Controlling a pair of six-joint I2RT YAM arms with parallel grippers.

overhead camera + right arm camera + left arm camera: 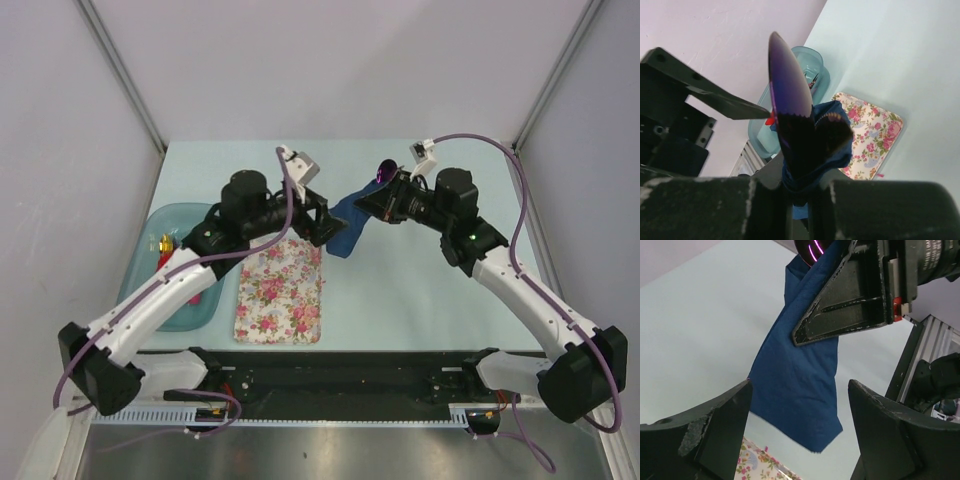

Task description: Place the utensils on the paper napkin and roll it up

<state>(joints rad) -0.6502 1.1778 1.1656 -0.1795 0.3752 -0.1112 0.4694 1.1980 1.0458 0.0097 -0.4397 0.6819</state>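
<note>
My right gripper (370,198) is shut on the bunched navy paper napkin (345,228) and holds it up above the table. The shiny purple spoon (385,168) sticks up out of the same grip. In the right wrist view the spoon bowl (787,90) stands above the jaws (799,185), with napkin folds (840,150) round its handle. My left gripper (325,222) is open, just left of the hanging napkin (795,385), which shows between its fingers without touching them. A small gold piece (165,243) lies in the tray; I cannot tell whether it is the gold-orange utensil.
The pink-and-white floral mat (280,290) lies flat below the left gripper. A teal tray (150,225) at the left holds red pieces (163,260). Both grippers are close together over the table's middle, and grey walls enclose the table.
</note>
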